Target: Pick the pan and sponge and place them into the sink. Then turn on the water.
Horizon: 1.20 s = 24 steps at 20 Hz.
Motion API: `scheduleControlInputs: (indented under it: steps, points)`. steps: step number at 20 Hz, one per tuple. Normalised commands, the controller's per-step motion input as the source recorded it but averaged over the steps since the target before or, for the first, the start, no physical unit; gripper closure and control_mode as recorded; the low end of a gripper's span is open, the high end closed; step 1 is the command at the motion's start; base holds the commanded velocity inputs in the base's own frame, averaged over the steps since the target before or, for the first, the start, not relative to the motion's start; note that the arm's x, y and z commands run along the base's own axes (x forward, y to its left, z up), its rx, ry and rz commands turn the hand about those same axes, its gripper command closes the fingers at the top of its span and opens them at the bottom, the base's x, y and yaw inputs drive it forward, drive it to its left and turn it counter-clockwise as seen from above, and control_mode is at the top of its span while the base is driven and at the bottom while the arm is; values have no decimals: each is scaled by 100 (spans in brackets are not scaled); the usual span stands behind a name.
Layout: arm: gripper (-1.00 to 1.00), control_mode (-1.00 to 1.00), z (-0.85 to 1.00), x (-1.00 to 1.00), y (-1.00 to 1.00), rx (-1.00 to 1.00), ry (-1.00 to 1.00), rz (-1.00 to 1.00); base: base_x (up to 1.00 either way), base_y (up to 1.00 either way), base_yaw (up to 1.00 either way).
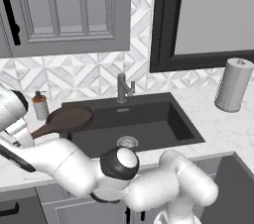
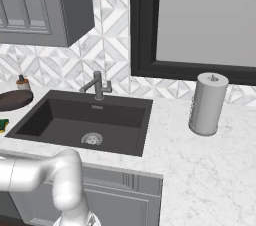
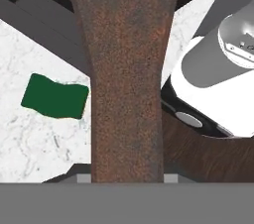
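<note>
The hand [image 3: 127, 181] is closed on the long handle of the pan [image 1: 69, 117], gripping it far from the bowl, so the pan hangs lifted over the far left corner of the sink [image 1: 186, 131], partly above the tabletop [image 1: 225, 124] edge; held this far out on a thin handle, the bowl's weight could twist it in the fingers and tip or slip it before it is over the basin; a quick swing right could also knock the soap bottle [image 1: 40, 105] just behind the pan on the left, or bring the rim against the faucet [image 1: 123, 88] at the far edge of the sink; the sponge [image 3: 54, 95] lies on the tabletop left of the sink, below the handle, not yet moved; dropping the pan flat on the drain [image 1: 127, 142] may block it; a paper towel roll [image 1: 233, 84] stands well off to the right, out of the way
</note>
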Motion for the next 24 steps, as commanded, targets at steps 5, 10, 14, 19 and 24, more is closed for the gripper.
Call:
scheduleControlInputs:
  steps: [5,10,14,19,24]
  points:
    - [100,-100,-24,-20,-100,20,-23,-4,0,0,0]
    - [100,-100,-1,-3,-100,24,-26,0,0,0,0]
    - [100,-100,0,0,-100,33,-10,0,0,0,0]
    - [100,-100,2,2,-100,25,0,0,0,0,0]
    - [100,-100,0,21,-100,5,-5,0,0,0,0]
